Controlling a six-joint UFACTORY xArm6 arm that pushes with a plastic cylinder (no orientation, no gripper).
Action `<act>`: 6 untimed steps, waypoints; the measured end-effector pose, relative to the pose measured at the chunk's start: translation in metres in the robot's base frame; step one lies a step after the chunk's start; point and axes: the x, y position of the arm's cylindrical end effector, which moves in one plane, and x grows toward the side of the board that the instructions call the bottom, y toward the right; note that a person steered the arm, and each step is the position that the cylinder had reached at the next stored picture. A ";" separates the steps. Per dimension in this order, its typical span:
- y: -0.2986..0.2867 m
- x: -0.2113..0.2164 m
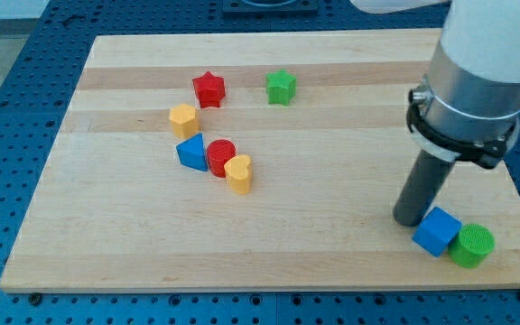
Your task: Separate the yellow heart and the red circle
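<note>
- Pincer: none fitted or in view, so no open or closed state applies; my tip (411, 219) rests on the table (332, 262) just left of the blue cube (437, 231), which touches the green cylinder (471, 246).
- Yellow heart (238, 172) sits touching the red circle (220, 156), left of centre and well apart from my tip.
- Best approach, I judge: come in from the right and wedge between the two, pushing the heart toward the view's bottom.
- Blue block (190, 152) touches the circle's left, so pushing the circle would disturb it.
- Blocks look smooth and matte; the table is pale striped wood.
</note>
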 end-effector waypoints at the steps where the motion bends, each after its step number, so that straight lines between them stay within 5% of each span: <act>1: -0.046 -0.024; 4: -0.228 -0.028; 5: -0.240 -0.058; 6: -0.186 -0.084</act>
